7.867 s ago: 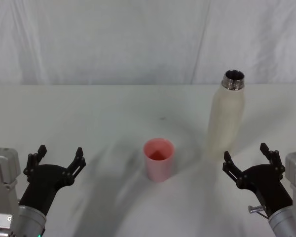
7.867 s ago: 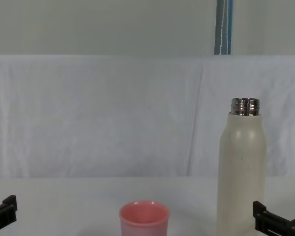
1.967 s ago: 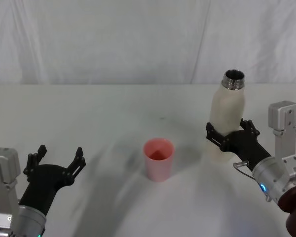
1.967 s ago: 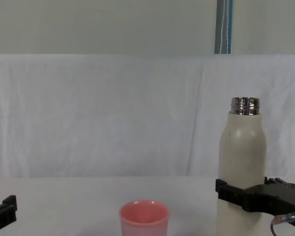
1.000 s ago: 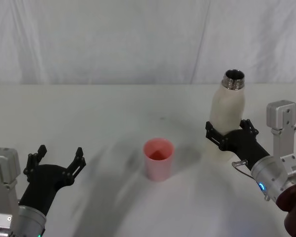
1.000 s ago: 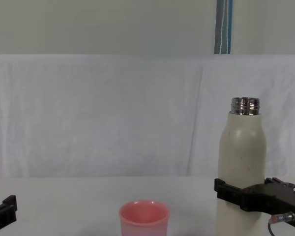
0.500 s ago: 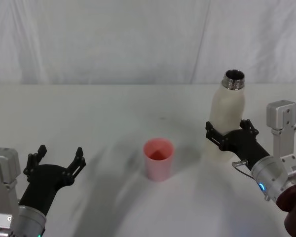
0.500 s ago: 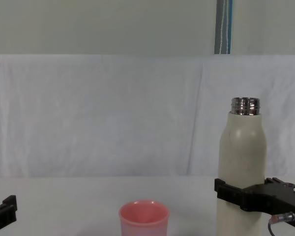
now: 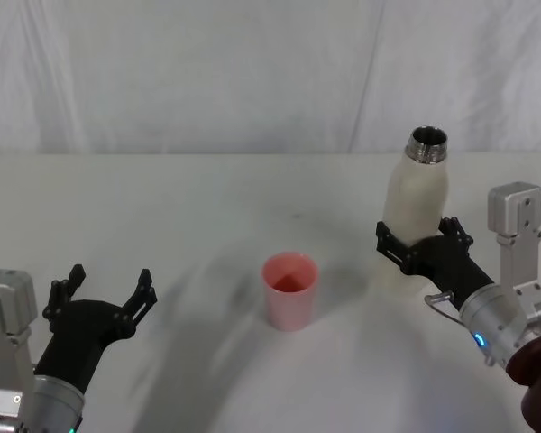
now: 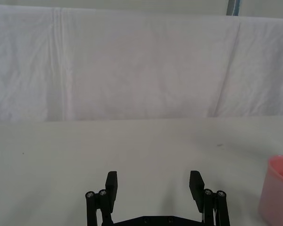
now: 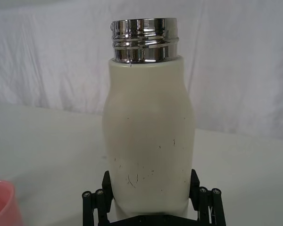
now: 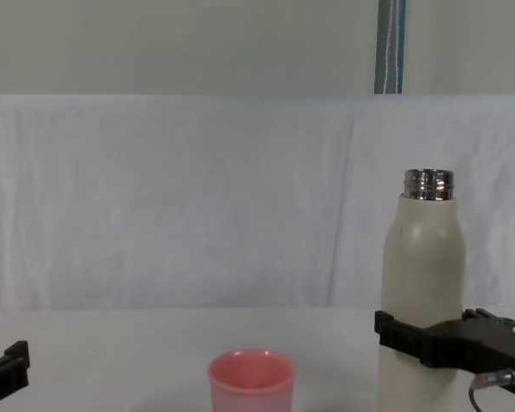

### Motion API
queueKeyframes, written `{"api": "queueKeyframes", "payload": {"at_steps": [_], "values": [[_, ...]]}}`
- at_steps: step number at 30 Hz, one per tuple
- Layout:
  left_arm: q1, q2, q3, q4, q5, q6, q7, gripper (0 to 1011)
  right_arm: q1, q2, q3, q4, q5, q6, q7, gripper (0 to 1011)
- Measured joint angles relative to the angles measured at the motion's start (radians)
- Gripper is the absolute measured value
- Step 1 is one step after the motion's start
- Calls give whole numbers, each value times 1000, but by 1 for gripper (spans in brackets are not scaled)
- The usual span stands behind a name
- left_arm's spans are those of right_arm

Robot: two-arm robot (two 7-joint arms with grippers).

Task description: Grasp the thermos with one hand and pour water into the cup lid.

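Note:
The cream-white thermos (image 9: 415,216) stands upright at the right of the table, its steel neck uncapped. My right gripper (image 9: 417,242) holds its lower body, one black finger pressed on each side, as the right wrist view shows for the thermos (image 11: 148,122) and gripper (image 11: 151,188). From the chest, the thermos (image 12: 422,266) rises above the gripper (image 12: 429,339). The pink cup lid (image 9: 290,289) stands upright mid-table, left of the thermos. My left gripper (image 9: 108,290) waits open near the front left, apart from both.
A white cloth hangs as a backdrop (image 9: 207,72). There is free room between the cup lid and the thermos, and all around the left gripper (image 10: 153,181).
Over the last second nothing has visibly moved. Compared with the oldest frames, my right gripper has come forward from the front right and now brackets the thermos.

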Motion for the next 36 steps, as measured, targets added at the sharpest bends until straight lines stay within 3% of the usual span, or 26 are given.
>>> {"api": "queueKeyframes", "payload": {"at_steps": [10, 15, 25, 34, 36], "values": [[0, 0, 0, 0, 0, 0, 0, 1001, 6, 27, -10, -42, -43, -7, 1, 951], [0, 0, 0, 0, 0, 0, 0, 1001, 9, 51, -25, -68, -91, -11, -2, 951], [0, 0, 0, 0, 0, 0, 0, 1001, 7, 119, -68, -140, -273, -29, -30, 951], [0, 0, 0, 0, 0, 0, 0, 1001, -7, 177, -112, -197, -484, -52, -59, 951], [0, 0, 0, 0, 0, 0, 0, 1001, -8, 181, -115, -200, -499, -54, -60, 951]]}}
